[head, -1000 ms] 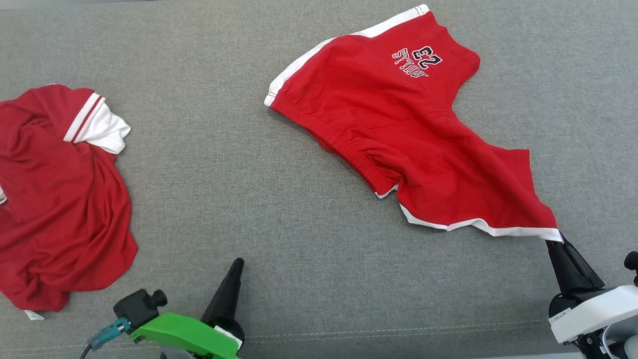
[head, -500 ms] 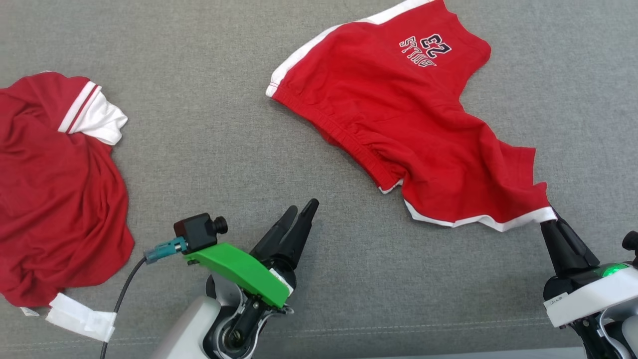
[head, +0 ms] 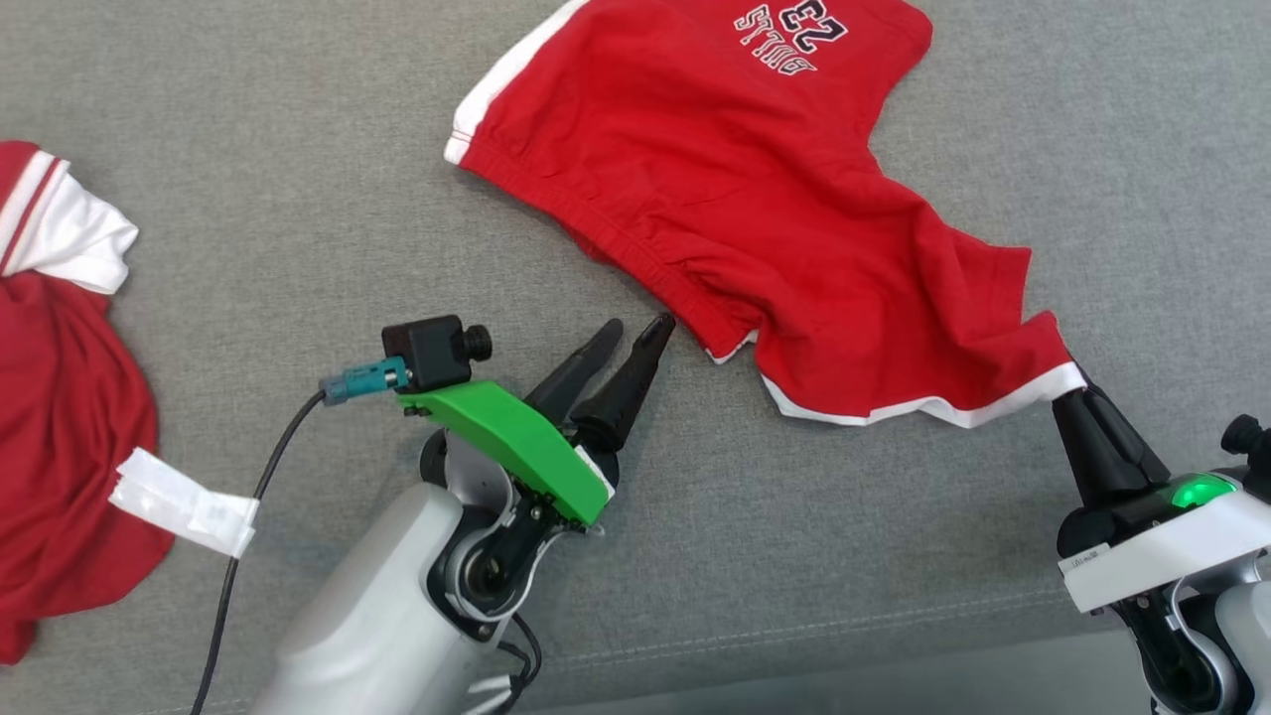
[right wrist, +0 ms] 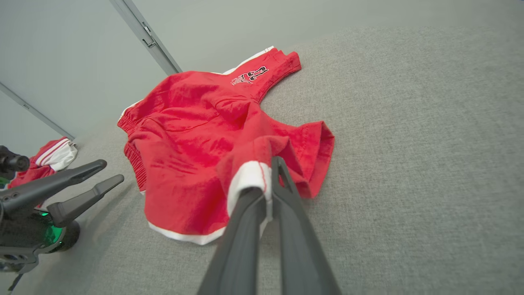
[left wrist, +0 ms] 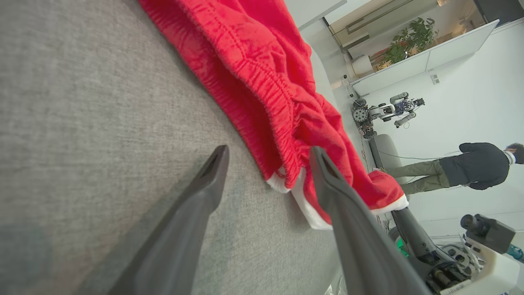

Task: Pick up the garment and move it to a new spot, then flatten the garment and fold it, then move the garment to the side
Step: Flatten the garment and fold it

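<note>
My left gripper [head: 639, 325] travelled from well short of the red shorts [head: 755, 199] to just beside their waistband corner [head: 705, 323]. Its two fingers, pressed together a second earlier, spread apart. My head camera also shifted.

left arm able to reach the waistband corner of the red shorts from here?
Probably yes. The left gripper is open, fingertips right beside the waistband corner of the red shorts, with nothing between them. The right gripper pinches the hem corner off to the side, out of its path.
</note>
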